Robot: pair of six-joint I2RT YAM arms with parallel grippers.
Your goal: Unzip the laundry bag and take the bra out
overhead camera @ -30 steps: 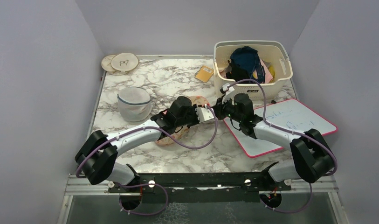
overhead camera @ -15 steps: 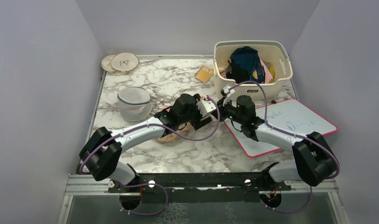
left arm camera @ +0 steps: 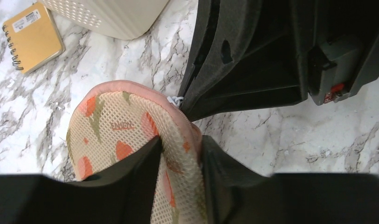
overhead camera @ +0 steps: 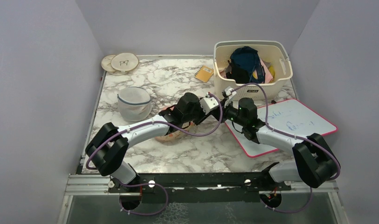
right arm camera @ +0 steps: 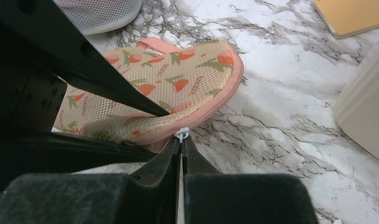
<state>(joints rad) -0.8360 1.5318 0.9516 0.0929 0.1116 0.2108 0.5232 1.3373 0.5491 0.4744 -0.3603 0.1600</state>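
Mid-table, the right gripper (right arm camera: 180, 145) is pinched tight on the white zipper pull (right arm camera: 181, 134) at the edge of the laundry bag (right arm camera: 178, 79). Just beside it, the left gripper (left arm camera: 180, 156) clamps the bag's pink rim, and that lobe bends up off the marble table (right arm camera: 280, 116). Farther back stand a white mesh dome (overhead camera: 134, 103), a cream basket (overhead camera: 271, 88) and a yellow notebook (overhead camera: 204, 73).

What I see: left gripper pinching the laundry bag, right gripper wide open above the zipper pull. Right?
Wrong on one point: the right wrist view shows the right gripper shut on the white zipper pull, not open. The left gripper does pinch the laundry bag.
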